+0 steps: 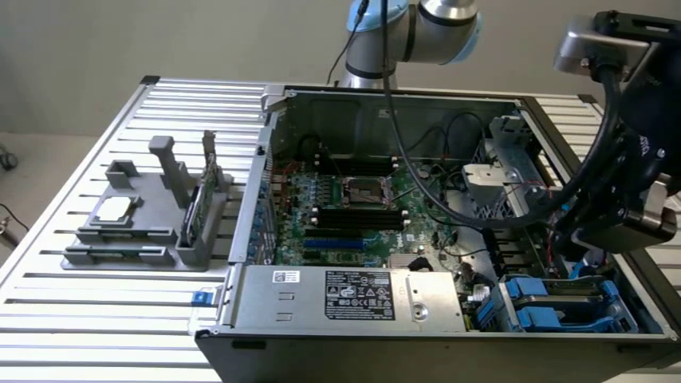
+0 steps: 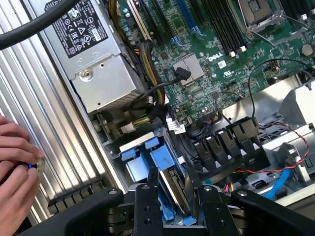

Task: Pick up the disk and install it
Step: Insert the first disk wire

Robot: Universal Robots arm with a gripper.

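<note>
My black hand [image 2: 179, 189] straddles the flat silver-grey metal disk [image 2: 168, 169] in its blue plastic carrier; can't tell if it's gripping. Disk stands on edge inside the open computer case [image 1: 426, 351], beside the grey metal power-supply box [image 1: 352, 295].

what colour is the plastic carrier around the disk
Blue. The carrier shows best in the wrist view.

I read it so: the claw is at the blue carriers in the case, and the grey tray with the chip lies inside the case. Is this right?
Not wholly. The tray with the chip lies outside the case, on the table at the exterior view's left, as that view shows. The claw is at the blue carriers.
</note>
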